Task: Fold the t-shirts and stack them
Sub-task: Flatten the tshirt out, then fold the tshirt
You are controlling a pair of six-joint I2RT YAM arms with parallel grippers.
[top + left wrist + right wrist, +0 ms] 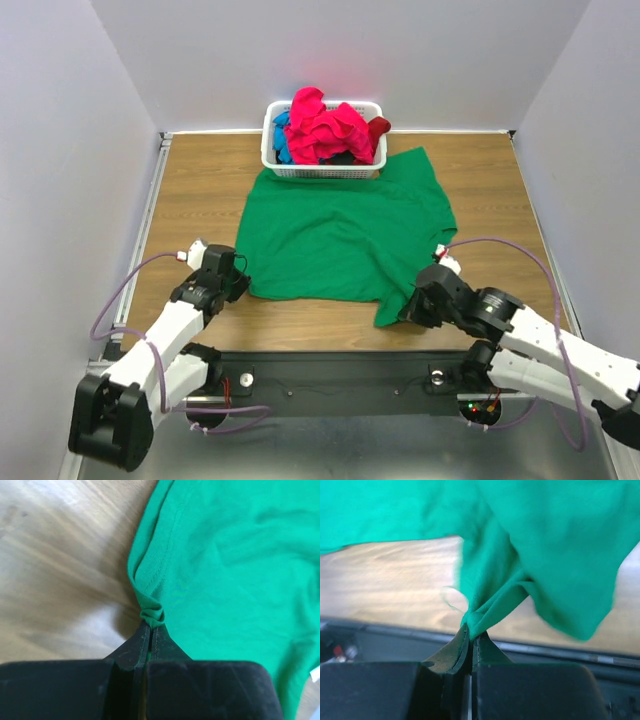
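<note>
1. Wooden table (195,190) under white walls. At its near edge the left gripper (151,627) is pressed together on the near-left corner of the green shirt (340,230), low against the wood.
2. The right gripper (471,636) pinches the near-right corner, and that cloth hangs clear of the table.
3. The step looks like folding the near edge over toward the far one. Raise both corners level and together, keeping the edge taut so the middle does not bunch.
4. Stop short of the basket (268,150), which seems to touch the shirt's far end and holds the pink-red shirts (325,125).
</note>
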